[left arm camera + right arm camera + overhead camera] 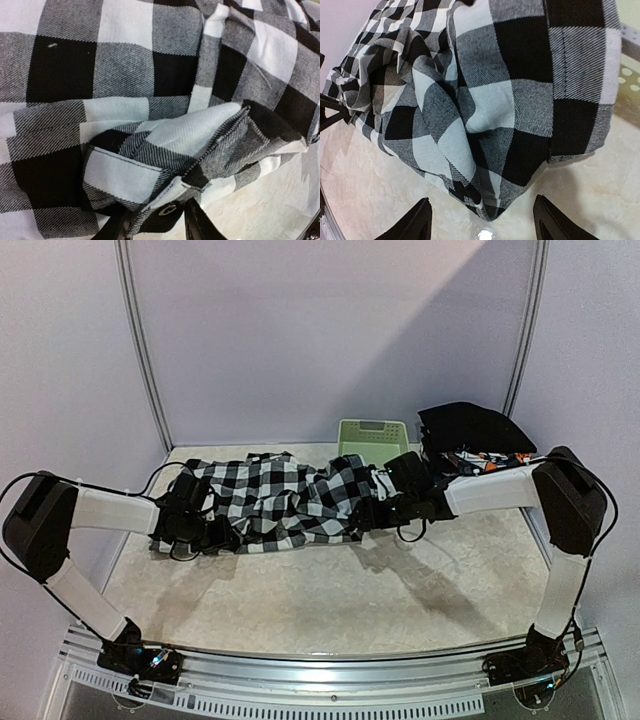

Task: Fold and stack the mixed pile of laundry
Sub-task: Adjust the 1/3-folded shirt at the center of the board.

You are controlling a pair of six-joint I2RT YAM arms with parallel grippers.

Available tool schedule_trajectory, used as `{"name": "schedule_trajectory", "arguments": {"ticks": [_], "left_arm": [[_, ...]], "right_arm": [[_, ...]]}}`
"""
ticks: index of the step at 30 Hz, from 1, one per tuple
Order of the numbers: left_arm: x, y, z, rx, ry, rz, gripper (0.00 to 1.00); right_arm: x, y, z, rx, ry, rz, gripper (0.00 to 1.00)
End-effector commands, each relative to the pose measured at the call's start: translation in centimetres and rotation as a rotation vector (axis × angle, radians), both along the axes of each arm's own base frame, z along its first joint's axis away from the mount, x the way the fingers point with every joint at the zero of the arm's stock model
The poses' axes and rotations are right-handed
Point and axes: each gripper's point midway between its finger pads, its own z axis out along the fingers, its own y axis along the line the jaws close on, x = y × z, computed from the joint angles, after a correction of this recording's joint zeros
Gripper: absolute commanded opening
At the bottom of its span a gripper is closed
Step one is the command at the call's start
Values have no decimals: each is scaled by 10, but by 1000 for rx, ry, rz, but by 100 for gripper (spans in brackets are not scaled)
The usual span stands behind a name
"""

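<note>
The black-and-white checked shirt [285,498] lies spread across the back middle of the table. My left gripper [212,534] is at its left end. In the left wrist view the gripper [159,226] is closing on a hem corner of the shirt [125,100] that carries a metal snap [167,210]. My right gripper [368,514] is at the shirt's right end. In the right wrist view it [485,227] is open, with a hanging corner of the shirt [495,150] between its spread fingers and just above the table. A black cloth [470,425] lies on orange-blue-white printed pieces [492,461] at the back right.
A pale green slotted basket [372,439] stands against the back wall, just behind the shirt's right end. The beige table top [330,600] stretches from the shirt to the near edge. Walls close in the back and both sides.
</note>
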Motion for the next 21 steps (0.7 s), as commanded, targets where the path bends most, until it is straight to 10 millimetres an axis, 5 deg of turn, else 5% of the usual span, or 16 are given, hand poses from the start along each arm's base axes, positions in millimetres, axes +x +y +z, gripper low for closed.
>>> {"name": "schedule_trajectory", "arguments": {"ticks": [1, 10, 21], "left_arm": [[10, -4, 5, 19, -38, -10, 32], [15, -1, 5, 59, -42, -17, 5], [24, 8, 24, 139, -70, -24, 0]], "right_arm": [[-2, 9, -26, -21, 15, 95, 69], [-4, 13, -55, -51, 39, 153, 63], [-9, 26, -51, 13, 48, 210, 4]]}}
